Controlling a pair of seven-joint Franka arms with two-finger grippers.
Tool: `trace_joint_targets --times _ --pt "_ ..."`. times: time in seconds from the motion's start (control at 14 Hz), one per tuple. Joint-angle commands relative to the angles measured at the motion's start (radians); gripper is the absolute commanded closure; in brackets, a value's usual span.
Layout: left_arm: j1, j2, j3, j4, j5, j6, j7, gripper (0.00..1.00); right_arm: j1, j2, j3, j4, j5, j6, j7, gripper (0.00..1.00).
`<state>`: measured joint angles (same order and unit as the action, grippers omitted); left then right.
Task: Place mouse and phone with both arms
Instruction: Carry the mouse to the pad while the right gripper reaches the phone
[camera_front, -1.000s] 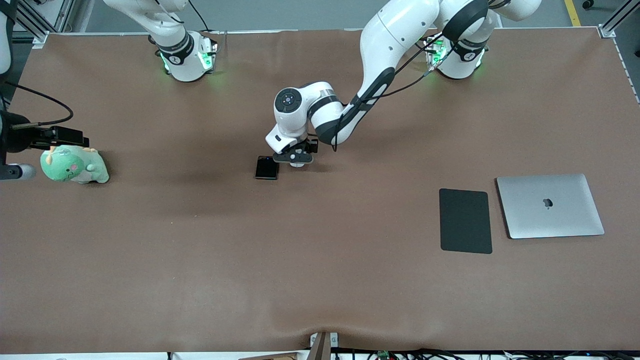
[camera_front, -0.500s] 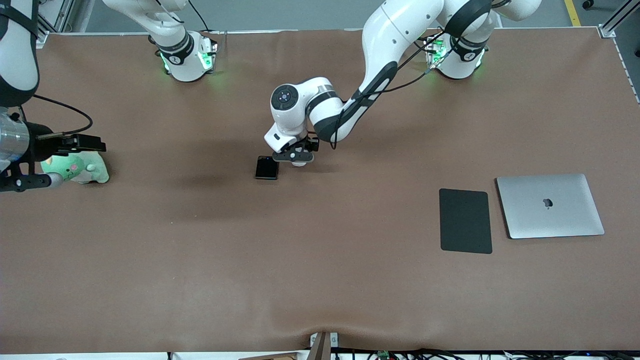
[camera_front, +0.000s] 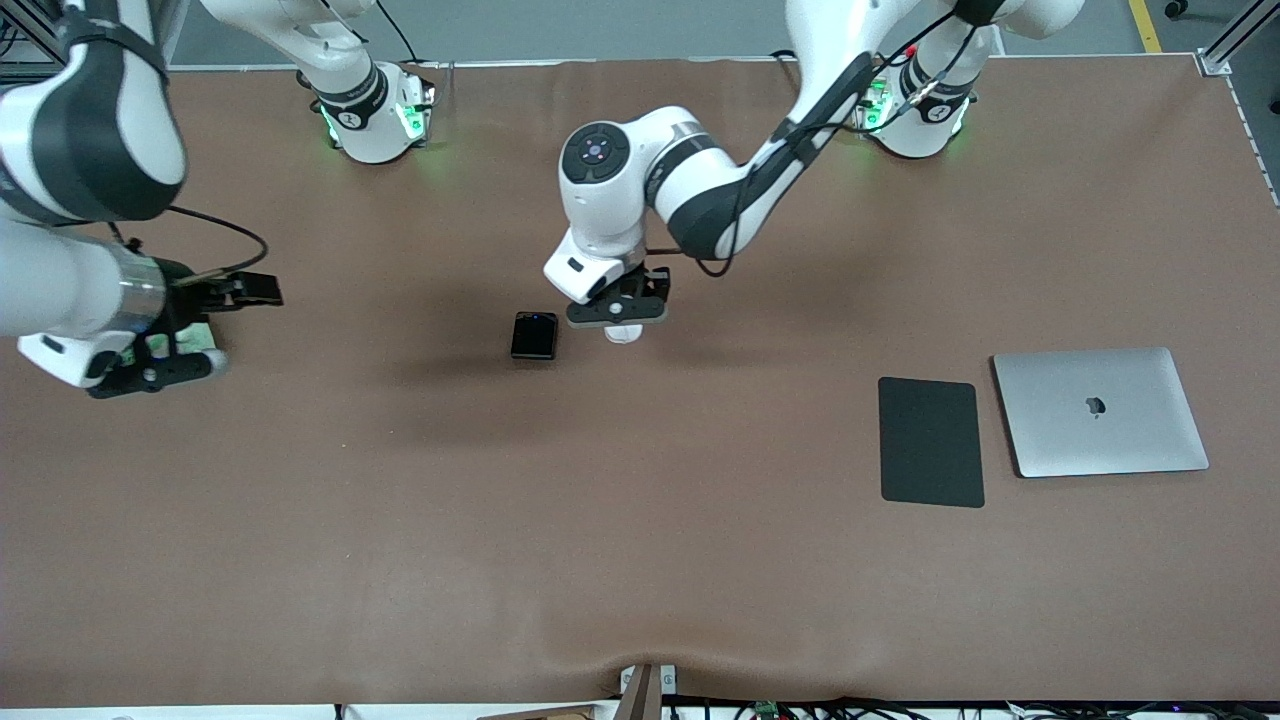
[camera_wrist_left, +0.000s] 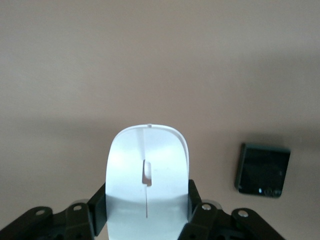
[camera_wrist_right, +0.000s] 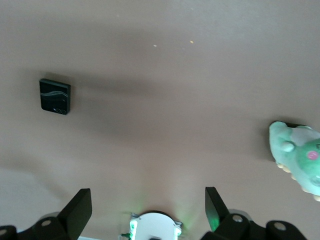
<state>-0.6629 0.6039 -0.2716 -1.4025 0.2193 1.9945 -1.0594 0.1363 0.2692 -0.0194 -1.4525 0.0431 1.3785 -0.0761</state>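
Observation:
The white mouse (camera_wrist_left: 125, 165) is clamped between the fingers of my left gripper (camera_wrist_left: 147, 200), which is shut on its sides. In the front view this gripper (camera_front: 620, 315) hangs just above the middle of the table, with the mouse (camera_front: 623, 335) showing under it. The black phone (camera_front: 534, 335) lies flat on the table beside it, toward the right arm's end, and also appears in both wrist views (camera_wrist_left: 262, 170) (camera_wrist_right: 55, 96). My right gripper (camera_front: 155, 372) is up in the air at the right arm's end of the table. Its jaws (camera_wrist_right: 146, 210) stand wide open and hold nothing.
A green plush toy (camera_wrist_right: 299, 159) sits under the right hand, mostly covered by it in the front view. A matte black pad (camera_front: 930, 440) and a closed silver laptop (camera_front: 1100, 410) lie side by side toward the left arm's end.
The left gripper has risen and shifted a little toward the left arm's end, carrying the mouse away from the phone. The right arm has swung in over the plush toy.

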Motion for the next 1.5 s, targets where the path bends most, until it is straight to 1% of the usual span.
trace_joint_targets --times 0.0,0.14,0.29,0.36,0.5,0.64,0.79,0.93,1.14,1.29,1.43 --pt "0.096 -0.081 -0.006 -0.027 0.012 -0.077 0.019 0.8 0.069 0.028 -0.007 -0.003 0.021 0.04 0.071 0.0" --pt "0.169 -0.102 -0.006 -0.029 0.011 -0.147 0.094 0.8 0.121 0.041 -0.005 -0.04 0.027 0.118 0.123 0.0" --pt "0.245 -0.113 -0.006 -0.032 0.012 -0.206 0.181 0.8 0.166 0.044 -0.007 -0.1 0.075 0.212 0.208 0.0" --pt "0.278 -0.116 -0.006 -0.033 0.012 -0.23 0.234 0.8 0.189 0.044 -0.007 -0.124 0.078 0.241 0.241 0.0" --pt "0.357 -0.121 -0.006 -0.038 0.012 -0.238 0.339 0.79 0.229 0.047 -0.007 -0.173 0.078 0.287 0.307 0.0" --pt "0.44 -0.121 -0.006 -0.049 0.014 -0.237 0.457 0.79 0.27 0.074 -0.007 -0.235 0.086 0.371 0.34 0.0" --pt "0.527 -0.122 -0.014 -0.062 0.014 -0.232 0.573 0.79 0.328 0.093 -0.007 -0.284 0.104 0.447 0.431 0.0" --pt "0.601 -0.121 -0.015 -0.079 0.014 -0.205 0.663 0.79 0.376 0.126 -0.007 -0.313 0.106 0.525 0.517 0.0" --pt "0.693 -0.121 -0.017 -0.157 0.014 -0.078 0.748 0.79 0.405 0.162 -0.005 -0.316 0.107 0.563 0.542 0.0" --pt "0.724 -0.119 -0.017 -0.199 0.014 -0.014 0.792 0.79 0.413 0.186 -0.005 -0.325 0.135 0.597 0.542 0.0" --pt "0.749 -0.104 -0.017 -0.207 0.012 0.013 0.843 0.79 0.419 0.193 -0.001 -0.37 0.164 0.675 0.532 0.0"
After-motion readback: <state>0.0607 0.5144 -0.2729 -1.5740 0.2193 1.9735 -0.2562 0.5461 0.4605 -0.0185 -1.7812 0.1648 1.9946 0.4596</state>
